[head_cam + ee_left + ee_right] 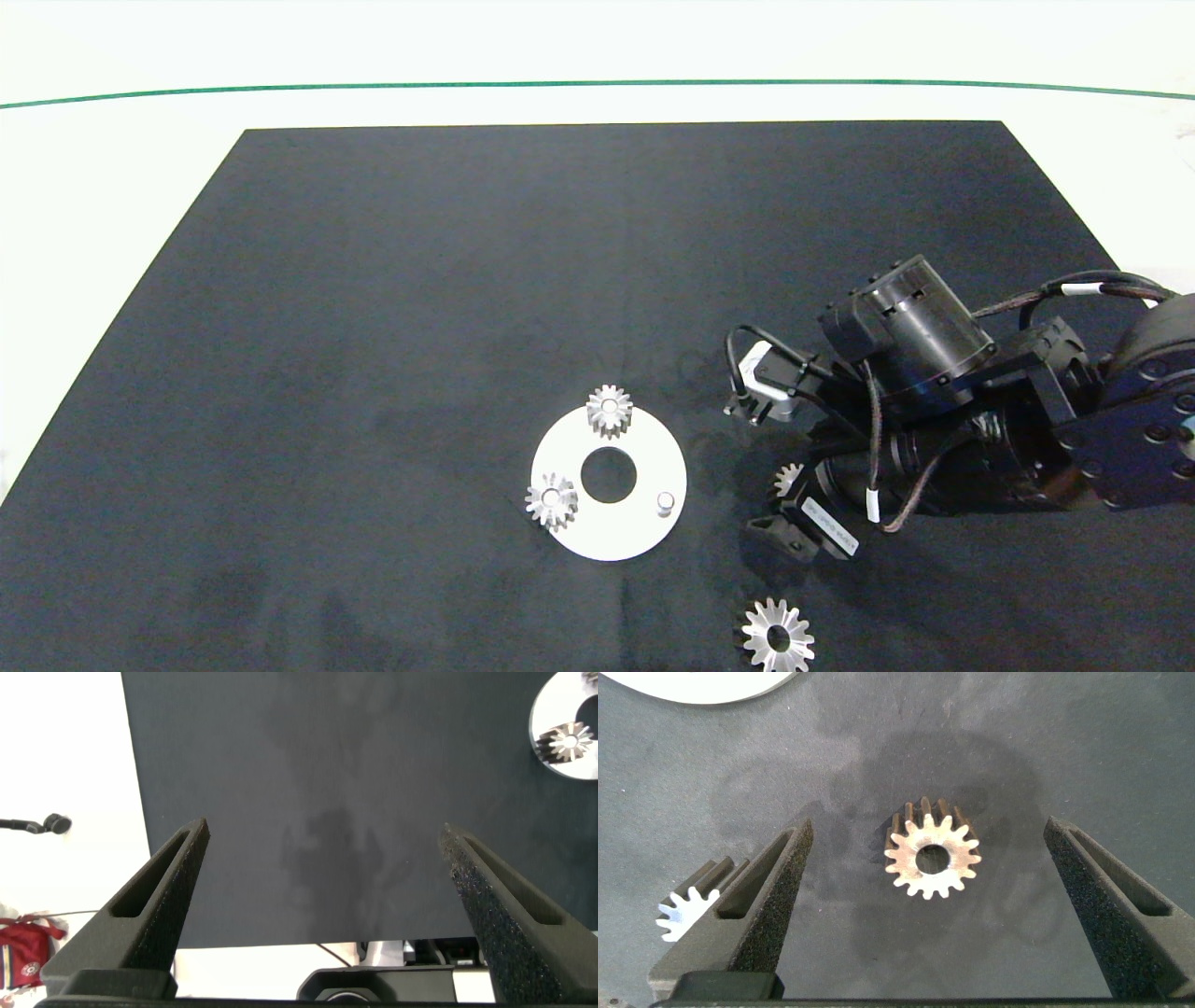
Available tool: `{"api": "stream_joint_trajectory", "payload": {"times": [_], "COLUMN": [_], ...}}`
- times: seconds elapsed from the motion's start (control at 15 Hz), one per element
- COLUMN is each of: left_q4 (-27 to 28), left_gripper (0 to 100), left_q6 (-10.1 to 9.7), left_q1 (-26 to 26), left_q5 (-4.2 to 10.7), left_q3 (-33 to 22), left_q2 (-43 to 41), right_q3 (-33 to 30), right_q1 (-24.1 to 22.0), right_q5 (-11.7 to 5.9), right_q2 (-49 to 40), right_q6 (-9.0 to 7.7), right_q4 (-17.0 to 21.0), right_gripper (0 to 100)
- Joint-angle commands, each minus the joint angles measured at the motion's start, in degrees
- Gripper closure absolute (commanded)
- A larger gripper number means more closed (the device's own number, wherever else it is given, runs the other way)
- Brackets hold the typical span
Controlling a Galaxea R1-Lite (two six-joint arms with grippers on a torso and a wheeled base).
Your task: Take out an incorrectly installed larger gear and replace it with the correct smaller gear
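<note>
Silver plate (644, 523), centre-low in the head view, carries two small gears (610, 411) (551, 500) on pegs; the third peg (665, 502) at its right is bare. Right of the plate, lower right of the frame, the smaller gear (786, 482) lies flat on the black mat (467, 280), partly hidden under the right gripper (780, 509). Wrist view shows this gear (932, 860) centred between the spread-open fingers (775, 891), hole up, untouched on both sides, so a straight descent and close looks sufficient. Larger gear (777, 637) lies flat at the bottom edge, below the gripper, already off the plate; it also peeks past a finger in the wrist view (684, 913). Left gripper (322, 859) is out of the head view, fingers wide open over bare mat, far from both gears. Right arm is clearly the nearer one.
</note>
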Motion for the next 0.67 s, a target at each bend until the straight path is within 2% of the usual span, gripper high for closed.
{"api": "stream_joint_trajectory", "payload": {"times": [0.07,0.4,0.53,0.67], "left_q4": [0.3,0.3,0.3,0.3], "left_gripper": [0,0,0,0], "left_q6": [0.08,0.08,0.08,0.08], "left_q1": [0.0,0.0,0.2,0.0], "left_q5": [0.05,0.14,0.14,0.14], "left_q3": [0.2,0.1,0.1,0.1], "left_q2": [0.0,0.1,0.2,0.1], "right_q3": [0.3,1.6,1.7,1.7], "right_q1": [-0.2,-1.4,-2.3,-3.1], "right_q5": [-0.06,0.2,1.17,2.92], "right_q2": [0.8,0.7,0.8,0.8], "right_q6": [-0.09,0.0,0.0,0.0], "right_q4": [0.1,0.1,0.0,-0.3], "right_gripper": [5,14,18,23]}}
